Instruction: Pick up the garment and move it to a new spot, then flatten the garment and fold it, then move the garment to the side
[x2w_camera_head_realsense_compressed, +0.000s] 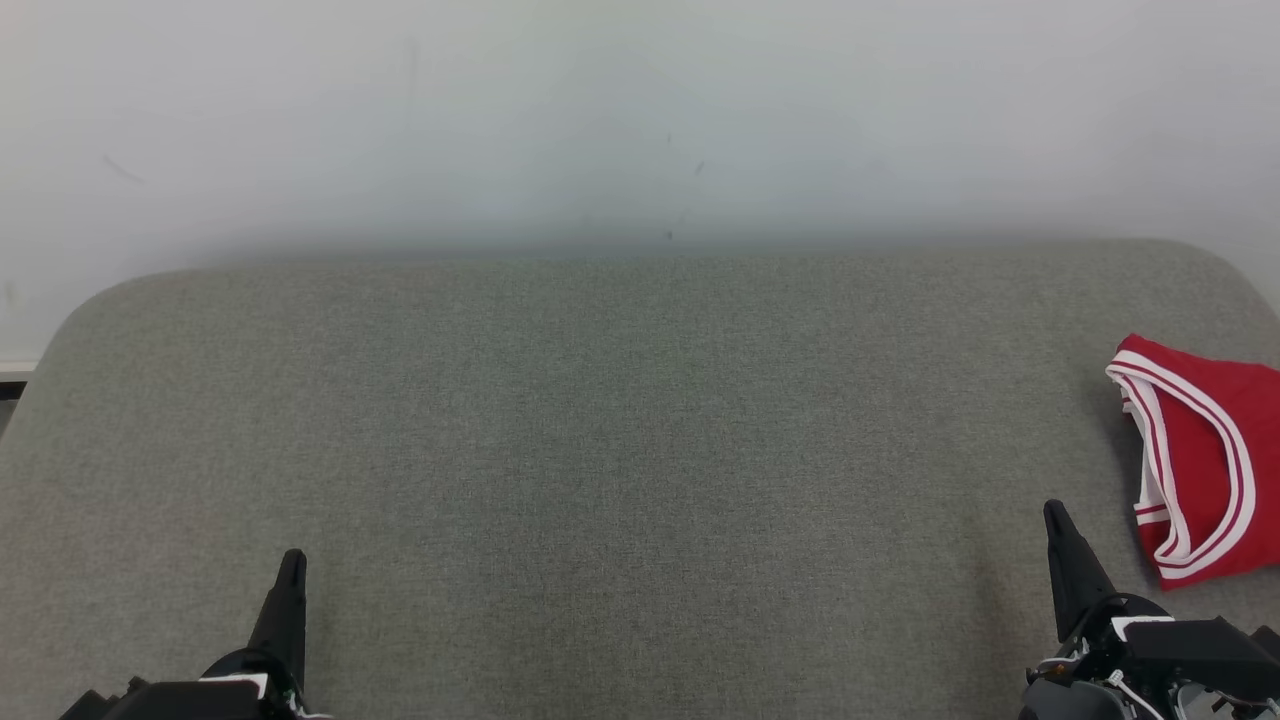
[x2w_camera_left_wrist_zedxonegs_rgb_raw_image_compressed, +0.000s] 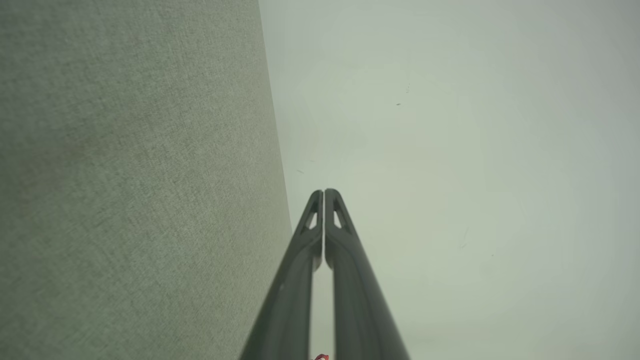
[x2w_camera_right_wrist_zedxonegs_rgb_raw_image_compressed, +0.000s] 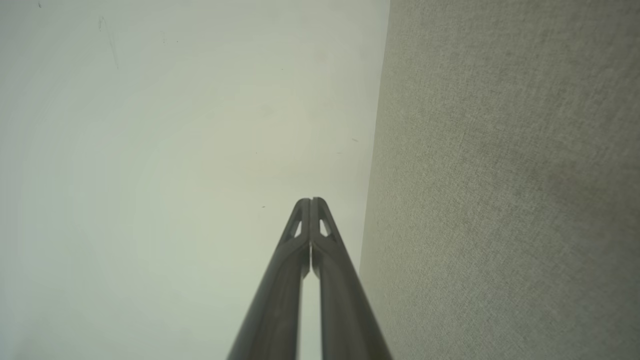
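Sitting bunched at 3 o'clock on pad (x2w_camera_head_realsense_compressed: 640, 450), garment (x2w_camera_head_realsense_compressed: 1205, 460) is looking soft, light, floppy. Pinching white trim (x2w_camera_head_realsense_compressed: 1150, 440) beside right gripper (x2w_camera_head_realsense_compressed: 1056, 512) is seeming safest. Left gripper (x2w_camera_head_realsense_compressed: 292, 558) is resting at 7 o'clock. Both jaws closed, empty.

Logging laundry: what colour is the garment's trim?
White stripes on the red garment, clearest in head view.

A grey-green woven fabric surface (x2w_camera_head_realsense_compressed: 600, 420) spreads ahead of the left gripper (x2w_camera_head_realsense_compressed: 292, 556) and the right gripper (x2w_camera_head_realsense_compressed: 1053, 509), its far corners rounded. Well beyond both rises a plain pale wall (x2w_camera_head_realsense_compressed: 640, 120) with a few dark specks. The light is soft and even.
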